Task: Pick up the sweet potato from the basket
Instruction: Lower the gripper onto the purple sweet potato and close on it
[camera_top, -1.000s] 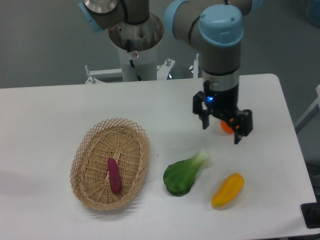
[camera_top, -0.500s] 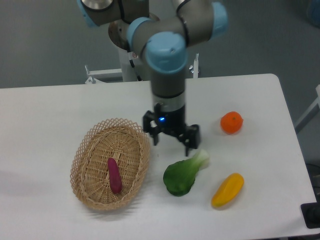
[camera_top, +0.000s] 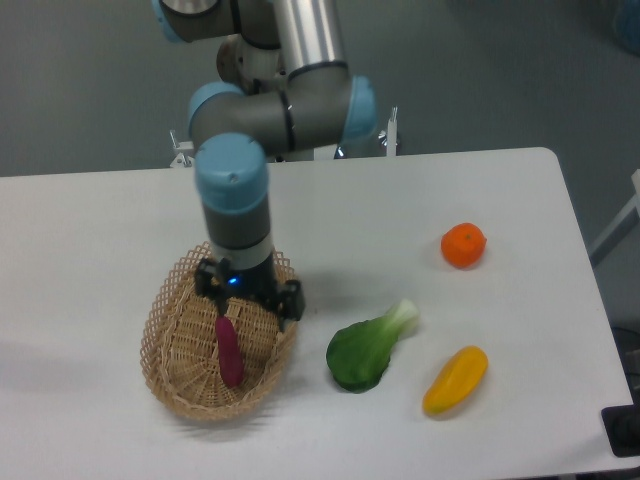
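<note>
White desk (camera_top: 120, 220), grey backdrop. My gripper (camera_top: 250, 305) hangs over basket (camera_top: 165, 300), jaws spread, nothing held, just above upper end of sweet potato (camera_top: 229, 352). Sweet potato lies lengthwise on basket floor, near centre, tapered ends. Judge it light, firm, smooth-skinned, may roll or slip at tips. Best hold: thick middle, jaws across short axis. Weave under it uneven, rim close; descend straight. Green leafy vegetable (camera_top: 368, 348), yellow pepper (camera_top: 455, 380), orange fruit (camera_top: 463, 245) lie well apart, outside basket.
</note>
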